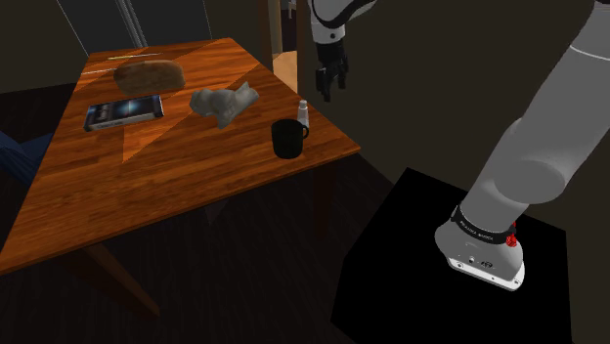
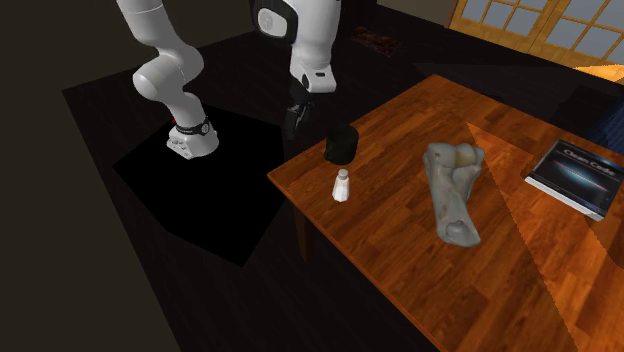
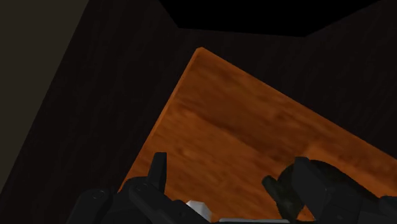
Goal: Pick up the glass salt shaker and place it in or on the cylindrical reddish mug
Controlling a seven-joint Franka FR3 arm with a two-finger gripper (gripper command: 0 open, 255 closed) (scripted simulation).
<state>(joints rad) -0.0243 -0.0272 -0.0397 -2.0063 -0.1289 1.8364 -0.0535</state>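
Beside the dark mug (image 1: 288,139) the salt shaker (image 1: 303,114) stands upright; the gripper (image 1: 327,96) hangs parted, empty.

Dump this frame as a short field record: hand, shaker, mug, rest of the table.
hand: open, holding nothing, raised just off the table's corner
salt shaker: small, white, upright on the table near that corner
mug: looks black, upright, beside the salt shaker with a gap between them
table: wooden, reddish brown
other items: book, brown loaf, grey bone-like piece, all farther from the hand
task state: salt shaker not yet grasped
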